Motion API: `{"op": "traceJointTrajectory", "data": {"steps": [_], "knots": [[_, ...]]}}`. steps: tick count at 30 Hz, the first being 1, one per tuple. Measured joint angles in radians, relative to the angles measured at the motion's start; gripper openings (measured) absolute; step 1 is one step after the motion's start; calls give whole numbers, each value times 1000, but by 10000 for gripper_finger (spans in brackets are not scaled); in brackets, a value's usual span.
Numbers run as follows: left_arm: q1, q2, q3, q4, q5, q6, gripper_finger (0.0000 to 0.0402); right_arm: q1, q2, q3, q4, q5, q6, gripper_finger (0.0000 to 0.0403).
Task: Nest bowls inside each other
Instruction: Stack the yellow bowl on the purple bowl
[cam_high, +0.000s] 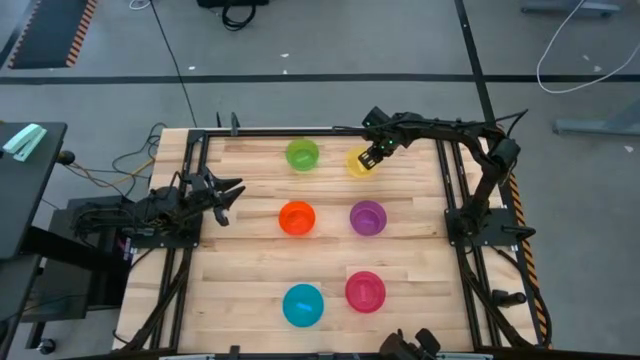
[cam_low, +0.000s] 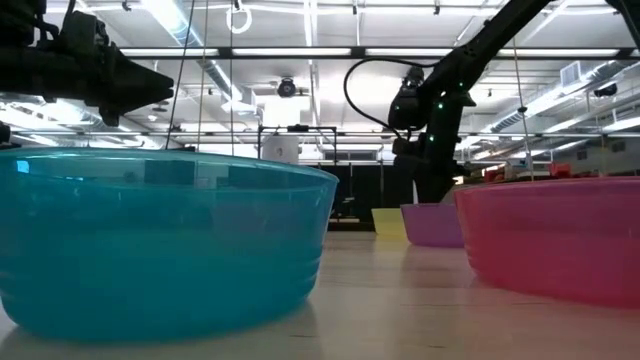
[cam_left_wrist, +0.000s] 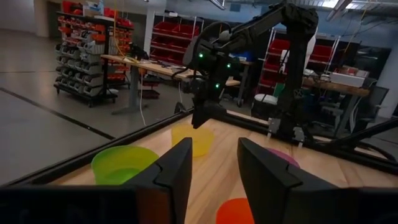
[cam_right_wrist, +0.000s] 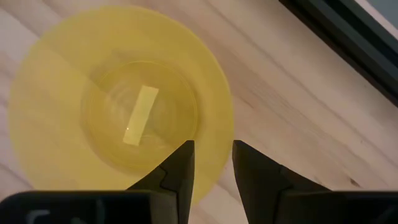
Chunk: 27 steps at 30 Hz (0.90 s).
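Six small bowls stand upright on their bases on the wooden table: green (cam_high: 302, 154), yellow (cam_high: 354, 165), orange (cam_high: 297, 217), purple (cam_high: 368, 217), blue (cam_high: 303, 305) and pink-red (cam_high: 365, 291). My right gripper (cam_high: 369, 157) hangs open over the yellow bowl (cam_right_wrist: 118, 99), pointing down. One finger is above the bowl's inside and the other above its outside, over the rim (cam_right_wrist: 225, 134). No touch shows. My left gripper (cam_high: 228, 194) waits open at the table's left side, level and pointing right.
Black frame rails (cam_high: 452, 190) run along the table's left, right and far edges, and the far one is close to the yellow bowl. In the low view the blue bowl (cam_low: 160, 240) and the pink-red bowl (cam_low: 560, 235) fill the foreground. Bare wood lies between the bowl rows.
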Motion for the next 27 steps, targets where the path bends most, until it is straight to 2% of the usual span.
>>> {"op": "traceJointTrajectory", "data": {"steps": [9,19,27], "knots": [[0,0,0,-8,0,-18,133,0,10,0,3,-1,30,116],[0,0,0,-12,0,53,142,0,110,0,3,-1,14,115],[0,0,0,-12,0,53,133,0,113,0,8,-4,20,79]]}}
